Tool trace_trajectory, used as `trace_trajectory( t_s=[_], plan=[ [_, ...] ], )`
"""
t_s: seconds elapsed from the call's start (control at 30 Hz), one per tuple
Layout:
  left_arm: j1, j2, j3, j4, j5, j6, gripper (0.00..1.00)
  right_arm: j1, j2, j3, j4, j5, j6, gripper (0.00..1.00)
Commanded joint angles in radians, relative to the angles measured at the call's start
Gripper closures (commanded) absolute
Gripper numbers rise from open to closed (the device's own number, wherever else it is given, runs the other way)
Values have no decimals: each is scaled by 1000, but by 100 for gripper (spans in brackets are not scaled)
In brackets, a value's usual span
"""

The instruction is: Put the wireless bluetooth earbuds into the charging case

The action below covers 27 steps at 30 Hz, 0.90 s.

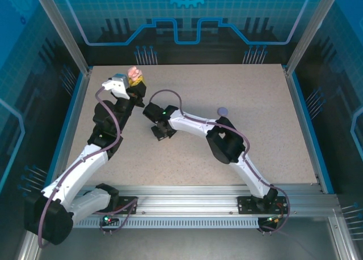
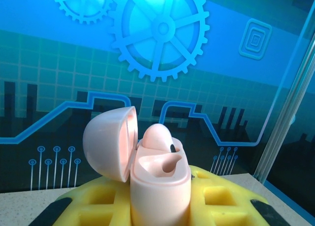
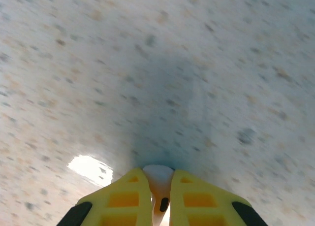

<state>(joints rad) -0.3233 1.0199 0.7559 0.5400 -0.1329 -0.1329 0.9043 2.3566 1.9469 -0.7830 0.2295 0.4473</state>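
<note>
My left gripper [image 1: 136, 83] is raised at the back left of the table and shut on the pale pink charging case [image 2: 160, 186], which stands upright between its yellow fingers [image 2: 96, 206]. The lid [image 2: 109, 142] hangs open to the left. One pale pink earbud [image 2: 158, 137] sits in the far slot, and the near slot [image 2: 170, 163] is empty. My right gripper [image 3: 158, 186] points down close to the table near its middle [image 1: 160, 131]. It is shut on another pale pink earbud [image 3: 158, 177], whose rounded head pokes out past the fingertips.
A small round lilac case [image 1: 224, 110] lies on the speckled table [image 1: 255, 146] right of centre. Glass walls with metal posts [image 2: 288, 117] enclose the table. The two grippers are close together left of the table's middle.
</note>
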Motion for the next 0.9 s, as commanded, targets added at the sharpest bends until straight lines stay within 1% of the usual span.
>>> trace_trajectory(
  t_s=[0.0, 0.17, 0.27, 0.47, 0.63, 0.73, 0.87],
  plan=[
    [7, 2, 28, 1, 35, -21, 100, -29, -108, -108, 57, 31, 7, 88],
    [6, 1, 35, -17, 56, -28, 100, -62, -244, -329, 139, 49, 9, 88],
    [6, 7, 37, -19, 80, -32, 100, -88, -328, -431, 165, 59, 13, 89],
    [-1, 21, 28, -3, 167, -33, 100, -139, -573, -571, 193, 98, 3, 89],
    [-23, 42, 29, 9, 224, -23, 100, -189, -802, -577, 194, 102, -44, 88],
    [-53, 64, 33, 12, 245, -5, 100, -212, -905, -533, 205, 76, -86, 87],
    [-90, 96, 32, 20, 275, 15, 100, -235, -1011, -474, 243, 3, -135, 87]
  ],
)
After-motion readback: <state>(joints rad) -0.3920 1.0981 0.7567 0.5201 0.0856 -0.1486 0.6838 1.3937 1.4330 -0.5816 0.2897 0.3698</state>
